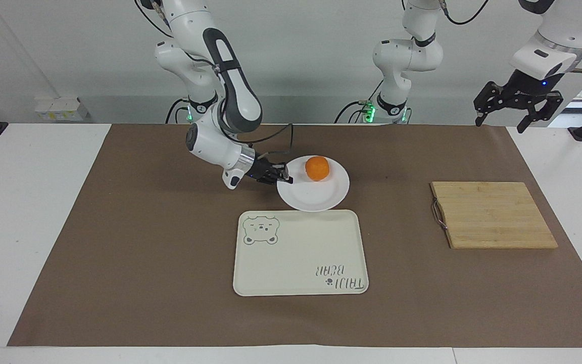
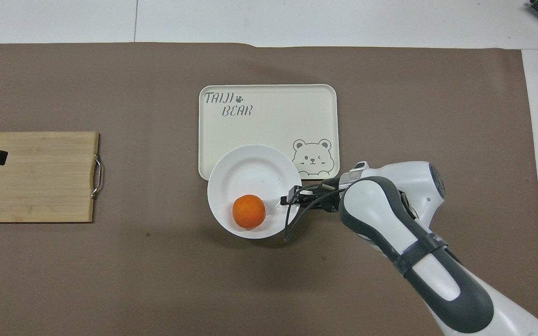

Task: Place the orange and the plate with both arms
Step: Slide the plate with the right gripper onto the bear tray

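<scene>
- One orange (image 1: pixel 317 168), one white plate (image 1: pixel 321 194), one cream bear-print tray (image 1: pixel 298 258), one wooden cutting board (image 1: pixel 493 215), the tray and board on the brown mat (image 1: pixel 144 242) covering the counter (image 1: pixel 28 202), the plate and orange lifted above it.
- My right pincer (image 1: pixel 285 176) reaches in low and at a slant, clenched on the plate's rim at the edge toward my right arm's end of the counter.
- My left pincer (image 1: pixel 517 103) hangs high over the mat's corner near its own base, fingers spread and holding nothing; that arm waits.
- The plate carries the orange on its half nearer the robots; in the overhead view its other edge overlaps the tray's near edge.
- The tray and board hold nothing.
</scene>
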`<state>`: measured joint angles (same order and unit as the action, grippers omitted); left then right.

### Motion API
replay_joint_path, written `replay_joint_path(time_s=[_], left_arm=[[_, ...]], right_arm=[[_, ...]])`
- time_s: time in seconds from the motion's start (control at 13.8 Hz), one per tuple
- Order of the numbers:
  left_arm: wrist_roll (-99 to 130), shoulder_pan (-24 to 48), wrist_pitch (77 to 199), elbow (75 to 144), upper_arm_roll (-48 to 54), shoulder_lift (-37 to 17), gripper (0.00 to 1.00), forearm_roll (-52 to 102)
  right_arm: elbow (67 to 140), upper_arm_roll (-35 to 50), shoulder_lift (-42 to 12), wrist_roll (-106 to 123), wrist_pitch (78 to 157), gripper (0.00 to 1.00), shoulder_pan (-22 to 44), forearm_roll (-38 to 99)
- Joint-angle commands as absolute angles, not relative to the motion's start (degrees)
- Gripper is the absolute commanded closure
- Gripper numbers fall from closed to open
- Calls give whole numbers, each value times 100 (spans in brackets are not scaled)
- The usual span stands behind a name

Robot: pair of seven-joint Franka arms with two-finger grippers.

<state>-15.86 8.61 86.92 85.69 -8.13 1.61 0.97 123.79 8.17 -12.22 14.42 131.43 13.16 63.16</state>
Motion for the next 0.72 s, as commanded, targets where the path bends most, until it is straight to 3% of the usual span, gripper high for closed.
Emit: replay_joint_path(time_s=[0.0,0.29,0.65], left_arm=[[-1652,773,8561,8464,-738,167,0,9],[-1652,773,8561,8464,-738,167,0,9],[-1652,773,8561,8464,-738,167,0,9]], right_arm=[[11596,835,-1659,864,12956,100,986,5717],[10199,852,-2459,-262,12613,100,783,4528],[9292,853,-3311,-606,12796,100,870,4491]])
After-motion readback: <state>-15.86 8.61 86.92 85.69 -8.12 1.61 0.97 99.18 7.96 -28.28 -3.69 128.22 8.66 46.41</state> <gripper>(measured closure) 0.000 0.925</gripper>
